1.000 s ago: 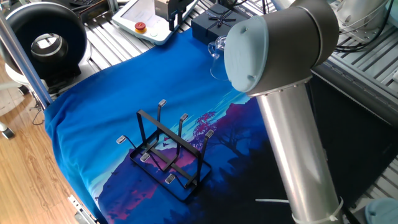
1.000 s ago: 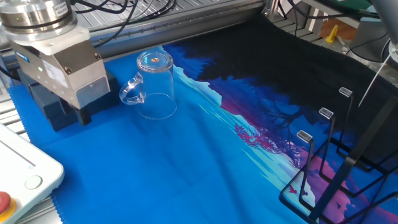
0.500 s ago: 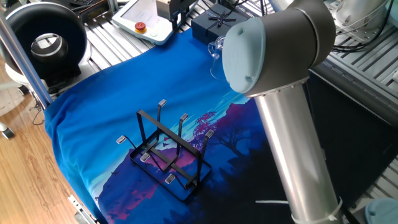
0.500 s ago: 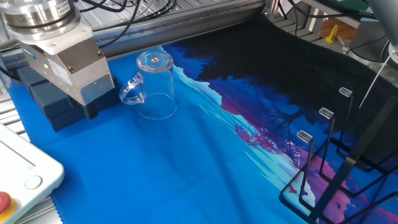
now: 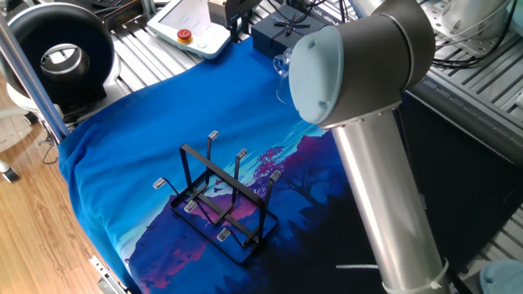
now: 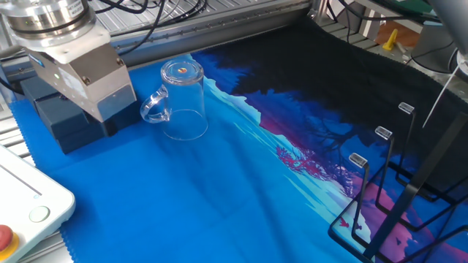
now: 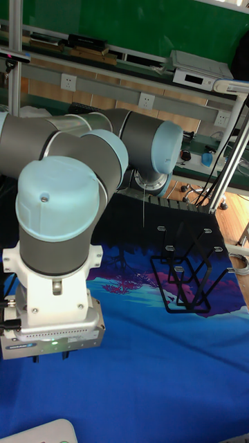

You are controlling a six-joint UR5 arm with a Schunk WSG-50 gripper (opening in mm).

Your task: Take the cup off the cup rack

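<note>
The cup (image 6: 183, 102) stands upside down on the blue cloth, handle toward the left, well apart from the cup rack (image 6: 387, 197). In one fixed view the cup (image 5: 283, 67) is half hidden behind my arm's pale blue joint. The black cup rack (image 5: 221, 196) stands empty near the cloth's front, and shows again in the tall view (image 7: 190, 270). My gripper (image 5: 235, 11) hangs above and to the left of the cup, open, with nothing between its fingers. Its grey housing (image 6: 80, 73) is beside the cup's handle without touching it.
A dark blue box (image 6: 69, 124) sits beside the gripper, behind the cup. A white pendant with a red button (image 5: 192, 28) lies at the cloth's far edge. My thick arm (image 5: 368, 163) crosses the right side. A black round device (image 5: 61, 57) stands off the table's left.
The gripper has drifted a little toward the cup. The cup and the rack have not moved.
</note>
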